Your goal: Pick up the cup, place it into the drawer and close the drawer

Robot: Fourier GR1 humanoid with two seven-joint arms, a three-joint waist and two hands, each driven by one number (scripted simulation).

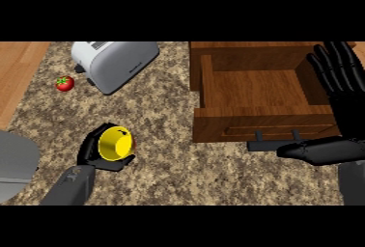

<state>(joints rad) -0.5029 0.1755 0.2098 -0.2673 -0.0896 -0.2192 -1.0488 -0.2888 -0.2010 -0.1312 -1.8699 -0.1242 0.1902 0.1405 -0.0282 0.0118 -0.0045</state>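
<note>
A yellow cup (115,143) lies on the granite counter at lower left, its mouth facing up toward me. My left hand (91,149) curls round it from the left and below, fingers under its rim. The wooden drawer (257,89) stands pulled open at upper right, its inside bare, with a dark handle (276,140) on its front. My right hand (342,96) is raised at the right edge beside the drawer, fingers straight and spread, thumb pointing left below the drawer's front.
A silver toaster (114,62) sits at the back left. A small red strawberry (65,83) lies left of it. A grey rounded object (14,164) shows at the left edge. Wooden floor (18,67) borders the counter's left side.
</note>
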